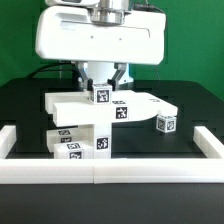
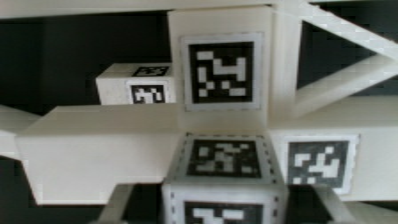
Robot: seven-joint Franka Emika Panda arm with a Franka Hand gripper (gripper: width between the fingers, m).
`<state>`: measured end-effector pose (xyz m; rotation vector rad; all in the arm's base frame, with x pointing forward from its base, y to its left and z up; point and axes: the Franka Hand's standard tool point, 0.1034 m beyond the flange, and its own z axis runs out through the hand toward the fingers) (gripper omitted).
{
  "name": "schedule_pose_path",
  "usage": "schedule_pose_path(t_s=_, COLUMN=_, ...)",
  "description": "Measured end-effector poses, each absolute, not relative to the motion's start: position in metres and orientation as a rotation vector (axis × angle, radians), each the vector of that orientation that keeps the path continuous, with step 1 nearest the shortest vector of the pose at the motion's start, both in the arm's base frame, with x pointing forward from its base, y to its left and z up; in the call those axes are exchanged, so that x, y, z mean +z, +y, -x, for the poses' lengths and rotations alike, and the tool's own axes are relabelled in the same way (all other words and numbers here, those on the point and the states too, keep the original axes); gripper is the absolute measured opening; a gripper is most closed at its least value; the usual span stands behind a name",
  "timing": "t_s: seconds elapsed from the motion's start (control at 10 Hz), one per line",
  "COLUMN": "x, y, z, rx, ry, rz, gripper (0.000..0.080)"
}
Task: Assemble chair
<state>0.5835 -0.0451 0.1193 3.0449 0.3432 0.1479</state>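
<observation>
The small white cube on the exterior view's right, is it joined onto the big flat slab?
No: the small cube sits on the black table, though in the view its top meets the edge of the flat slab.

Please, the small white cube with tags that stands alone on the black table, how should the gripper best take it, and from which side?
Probably from above, closing on two opposite upright faces of the small cube. It sits low and apart from the flat slab, with free table around it, so the fingers should fit on either side. A top-down approach likely avoids the border rail.
</observation>
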Motion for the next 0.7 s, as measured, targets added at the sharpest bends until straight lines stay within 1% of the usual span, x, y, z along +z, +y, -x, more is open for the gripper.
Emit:
schedule_pose_path(t_s=0.4, x=0.1192, y=-0.0447, z=-0.5836, rx=0.166, ry=-0.187, rz=-3.077, gripper=0.0282)
schedule_pose_path(t_s=0.5, x=0.1192, y=-0.0447, z=-0.5835, rx=0.168, ry=-0.234, rz=-3.075, gripper=0.0284)
schedule_pose_path(t_s=0.7, x=0.1192, y=-0.0444, z=-0.5836, rx=0.174, ry=-0.485, rz=-3.055, gripper=0.0284)
